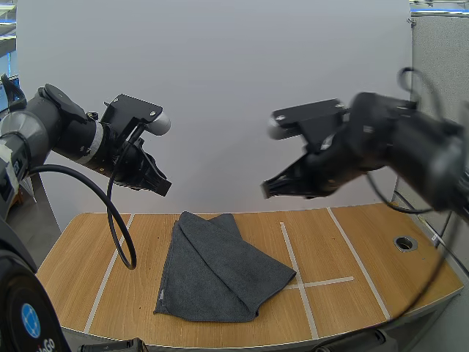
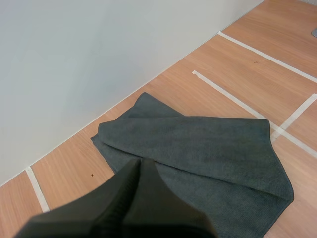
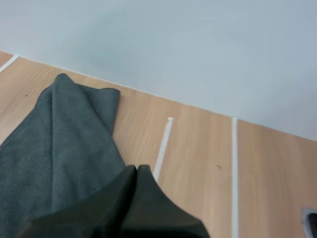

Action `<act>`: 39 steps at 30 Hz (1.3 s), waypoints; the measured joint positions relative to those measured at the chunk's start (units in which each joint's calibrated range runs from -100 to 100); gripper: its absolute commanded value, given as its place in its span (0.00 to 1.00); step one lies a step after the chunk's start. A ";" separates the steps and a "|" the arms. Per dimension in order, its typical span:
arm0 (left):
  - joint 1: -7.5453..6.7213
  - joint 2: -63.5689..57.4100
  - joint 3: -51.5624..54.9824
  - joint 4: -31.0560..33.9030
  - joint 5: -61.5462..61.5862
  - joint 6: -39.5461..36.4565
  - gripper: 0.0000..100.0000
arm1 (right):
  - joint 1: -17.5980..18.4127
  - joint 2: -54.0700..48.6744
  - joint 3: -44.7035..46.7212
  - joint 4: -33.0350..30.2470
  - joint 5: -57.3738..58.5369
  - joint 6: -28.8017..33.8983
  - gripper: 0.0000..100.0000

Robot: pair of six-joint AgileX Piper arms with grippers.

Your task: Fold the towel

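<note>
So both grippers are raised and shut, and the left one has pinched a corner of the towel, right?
No: the left gripper holds nothing. The left wrist view shows it shut empty above the towel, which lies free on the table. The right gripper is likewise raised and shut.

Wooden bench (image 1: 366,257), seen from above: we are looking at a light-brown top with a curved near edge. White tape lines (image 1: 294,257) are running from back to front across it, and a short cross-strip is meeting one of them. A dark grey towel (image 1: 216,275) is lying flat on the wood, folded unevenly over itself, its right corner touching a tape line. A round grommet hole (image 1: 404,243) is sitting near the right edge, well apart from the towel.
</note>
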 measured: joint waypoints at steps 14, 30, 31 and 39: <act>0.00 0.00 0.00 0.00 0.00 0.00 0.00 | 0.00 -27.49 0.00 -3.86 18.35 3.71 0.00; 0.00 0.33 0.00 -4.30 0.00 0.78 0.00 | 0.00 -39.10 0.00 -3.72 27.06 4.38 0.00; 0.00 0.73 0.00 -5.27 0.00 1.11 0.00 | 0.00 -39.27 0.00 -3.72 27.06 4.49 0.00; -3.78 13.05 0.00 -8.35 -0.30 6.71 0.00 | 0.00 -41.30 0.00 -3.03 27.06 5.89 0.00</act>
